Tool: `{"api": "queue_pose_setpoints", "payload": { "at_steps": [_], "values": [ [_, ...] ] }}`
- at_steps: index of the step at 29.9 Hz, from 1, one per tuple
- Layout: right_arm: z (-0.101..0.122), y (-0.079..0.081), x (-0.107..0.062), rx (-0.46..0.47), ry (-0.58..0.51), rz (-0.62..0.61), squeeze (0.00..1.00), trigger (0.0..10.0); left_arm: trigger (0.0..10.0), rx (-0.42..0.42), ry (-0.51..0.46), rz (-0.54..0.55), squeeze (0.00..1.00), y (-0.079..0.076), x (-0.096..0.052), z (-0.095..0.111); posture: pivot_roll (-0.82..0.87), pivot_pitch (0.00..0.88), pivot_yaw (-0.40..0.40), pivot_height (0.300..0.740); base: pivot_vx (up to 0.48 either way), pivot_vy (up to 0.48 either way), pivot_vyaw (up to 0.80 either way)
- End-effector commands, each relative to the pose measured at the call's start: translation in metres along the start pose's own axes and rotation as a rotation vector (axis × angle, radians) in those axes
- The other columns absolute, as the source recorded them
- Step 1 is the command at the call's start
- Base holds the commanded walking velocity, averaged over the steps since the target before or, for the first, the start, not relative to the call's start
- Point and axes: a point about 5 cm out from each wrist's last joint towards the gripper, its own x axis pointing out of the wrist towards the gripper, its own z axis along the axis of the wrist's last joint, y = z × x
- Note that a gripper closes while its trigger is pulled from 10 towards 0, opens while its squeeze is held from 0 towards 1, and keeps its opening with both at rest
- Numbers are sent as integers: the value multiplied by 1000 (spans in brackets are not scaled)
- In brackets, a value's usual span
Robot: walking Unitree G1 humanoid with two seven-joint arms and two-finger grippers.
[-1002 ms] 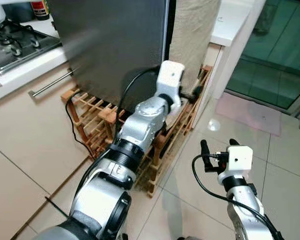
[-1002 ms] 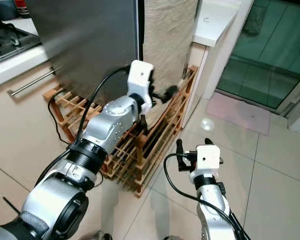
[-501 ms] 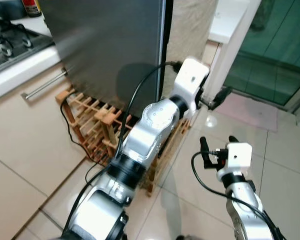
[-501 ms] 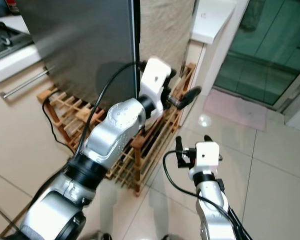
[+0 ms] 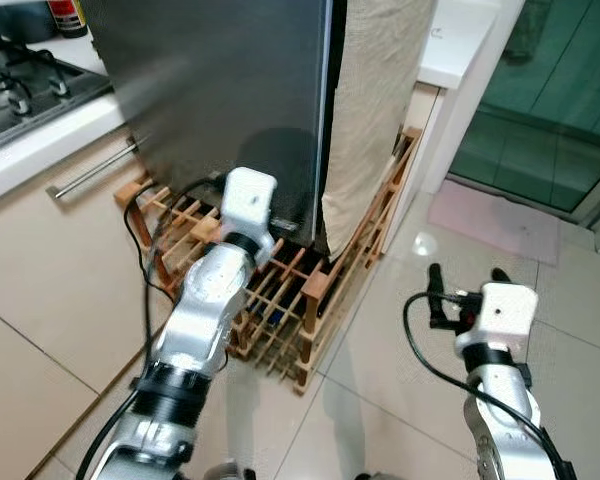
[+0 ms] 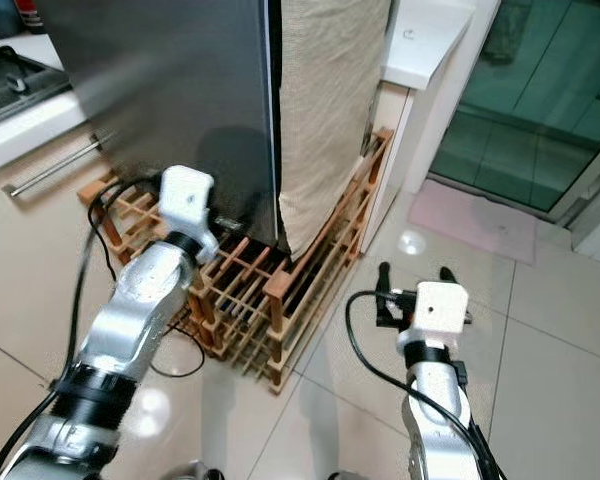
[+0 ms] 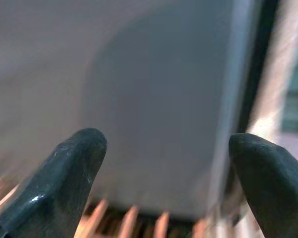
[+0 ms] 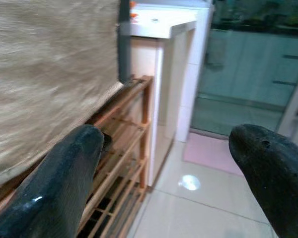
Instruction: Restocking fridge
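Writing legible to me: none on the fridge, and the label on the red bottle at the counter's back edge was too small to read. I saw the fridge as a tall dark grey steel box, door closed, standing on a wooden slatted rack on the tiled floor, with a beige cloth hanging down its right side. A gas hob sat on the white counter to its left, above a drawer with a bar handle. My left gripper hung low in front of the fridge door, just above the rack, fingers spread apart with nothing between them; the left wrist view was blurred but gave the door's dark edge seam close up. My right gripper hovered over the floor right of the rack, fingers also wide apart and empty; its wrist view added the cloth's weave, a white cabinet and green glass doors beyond.
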Motion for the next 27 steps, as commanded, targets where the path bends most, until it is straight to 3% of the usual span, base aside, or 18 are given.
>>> {"api": "queue_pose_setpoints", "payload": {
  "at_steps": [1, 3, 6, 16, 23, 27],
  "values": [
    [4, -4, -4, 14, -15, -35, 0, 10000, 10000, 23, 30, 22, 0, 4, -6, -12, 44, 11, 12, 736, 0, 0, 0],
    [6, -2, -8, 20, -26, -33, 0, 10000, 10000, 55, 74, 38, 0, 10, -15, -25, 39, 11, 16, 736, 0, 0, 0],
    [11, -1, -9, 2, -51, -16, 0, 10000, 10000, 63, 77, 39, 0, 11, -17, -26, 35, 12, 20, 736, 0, 0, 0],
    [18, 11, 0, -12, -74, 23, 0, 10000, 10000, 22, -25, -32, 0, 0, -12, -5, 34, 9, 17, 736, 0, 0, 0],
    [22, 9, 8, -26, -89, 42, 0, 10000, 10000, 28, -58, -69, 0, -4, -12, 5, 46, 17, 11, 736, 0, 0, 0],
    [16, 10, 7, -22, -53, 46, 0, 10000, 10000, 27, -52, -81, 0, -5, -12, 4, 50, 18, 13, 736, 0, 0, -736]
  ]
}}
